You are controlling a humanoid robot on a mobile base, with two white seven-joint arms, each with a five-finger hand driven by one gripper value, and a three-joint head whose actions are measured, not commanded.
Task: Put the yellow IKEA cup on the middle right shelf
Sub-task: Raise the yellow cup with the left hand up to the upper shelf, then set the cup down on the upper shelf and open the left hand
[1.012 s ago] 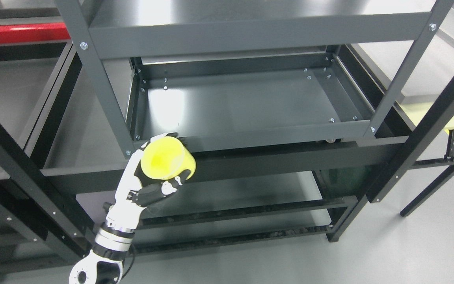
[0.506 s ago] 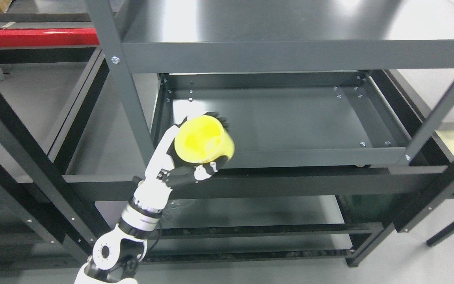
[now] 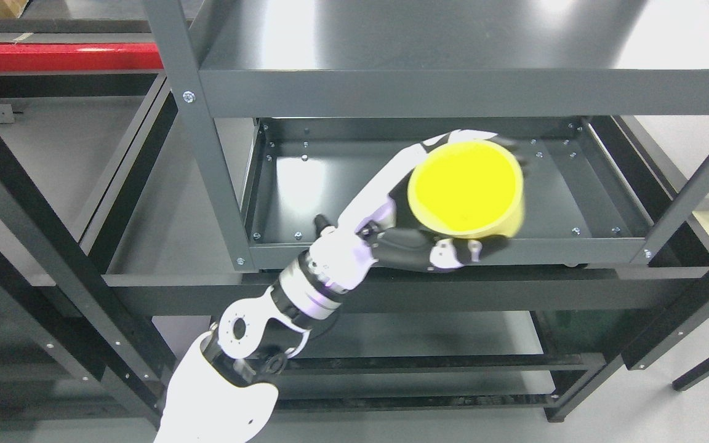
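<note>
Over the middle shelf, the left hand (fingers wrapped around the yellow cup) has moved right.

The left hand reaches in from the lower left, its fingers wrapped around the cup, which it holds with the mouth facing up over the right part of the middle shelf, just behind that shelf's front rim. The middle shelf sits under the top shelf and above the lower shelf, all three inside the rack whose left front post stands left of the arm. A second rack frame stands further left, beside the first, with the floor in front at the lower right.
</note>
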